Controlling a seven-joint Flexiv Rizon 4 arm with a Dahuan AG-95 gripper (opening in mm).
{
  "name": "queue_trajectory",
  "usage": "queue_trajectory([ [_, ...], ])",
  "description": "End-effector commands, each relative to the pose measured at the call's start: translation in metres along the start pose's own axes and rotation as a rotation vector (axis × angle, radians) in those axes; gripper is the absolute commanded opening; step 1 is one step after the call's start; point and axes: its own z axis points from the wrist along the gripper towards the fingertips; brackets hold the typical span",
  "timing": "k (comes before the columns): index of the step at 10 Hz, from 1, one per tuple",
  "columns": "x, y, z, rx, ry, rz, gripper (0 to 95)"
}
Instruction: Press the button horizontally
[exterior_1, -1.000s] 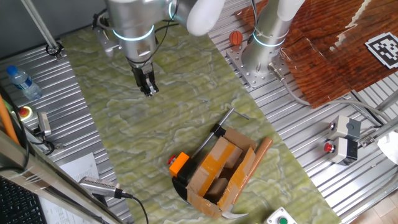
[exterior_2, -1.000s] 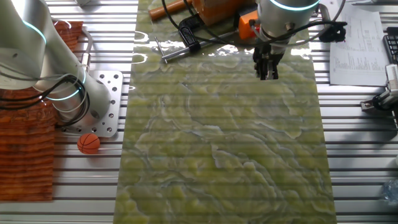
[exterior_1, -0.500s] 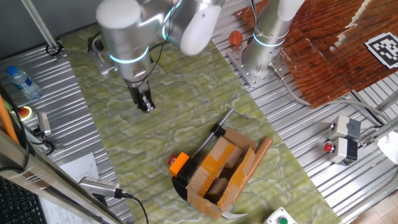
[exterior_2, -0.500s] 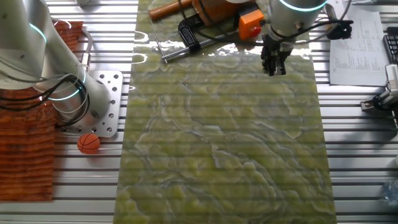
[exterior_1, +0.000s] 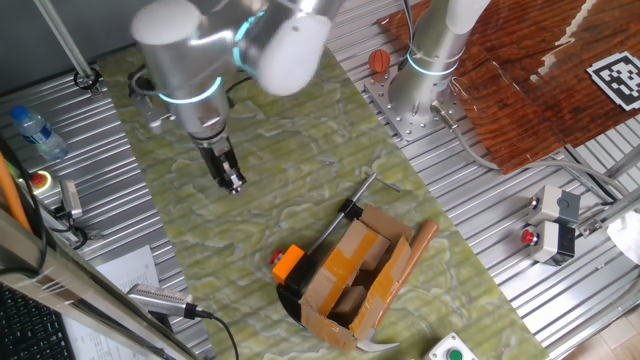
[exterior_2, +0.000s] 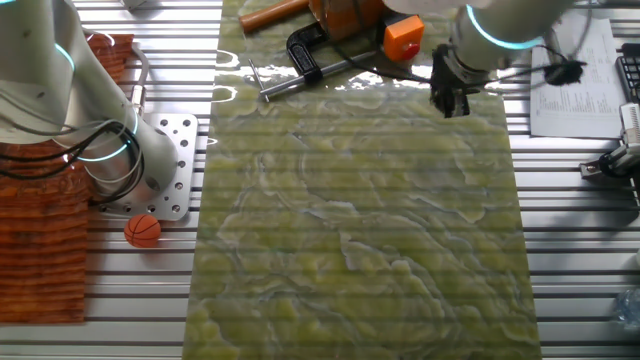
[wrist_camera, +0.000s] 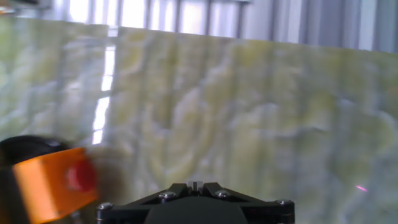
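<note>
The small red button sits on the side of an orange cube housing with a black base, at the lower left of the hand view. The housing also shows in one fixed view beside a cardboard box, and in the other fixed view at the top. My gripper hangs tilted over the green mat, apart from the housing and holding nothing. In the other fixed view the gripper is a little below and right of the housing. In the hand view the fingertips touch each other, so the gripper is shut.
A cardboard box, a black clamp and a wooden handle lie by the housing. A red button on a grey box is off the mat and a green button is on it. A second arm's base stands at the back.
The gripper has moved across the mat toward its edge and the arm has tilted; in the other fixed view it shifted slightly right. The fingers stay shut.
</note>
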Motion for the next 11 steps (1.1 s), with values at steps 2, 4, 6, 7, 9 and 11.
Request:
queue_trajectory([
  [2, -0.020, 0.044, 0.022, -0.051, 0.056, -0.063, 0.0],
  [4, -0.027, 0.050, 0.029, -0.047, 0.045, -0.010, 0.0],
  [6, -0.028, 0.051, 0.029, -0.042, 0.057, 0.014, 0.0],
  [7, -0.027, 0.050, 0.029, -0.031, 0.067, 0.024, 0.0],
  [9, -0.027, 0.050, 0.029, -0.026, 0.054, 0.039, 0.0],
  [11, -0.027, 0.050, 0.029, -0.041, 0.049, -0.017, 0.0],
])
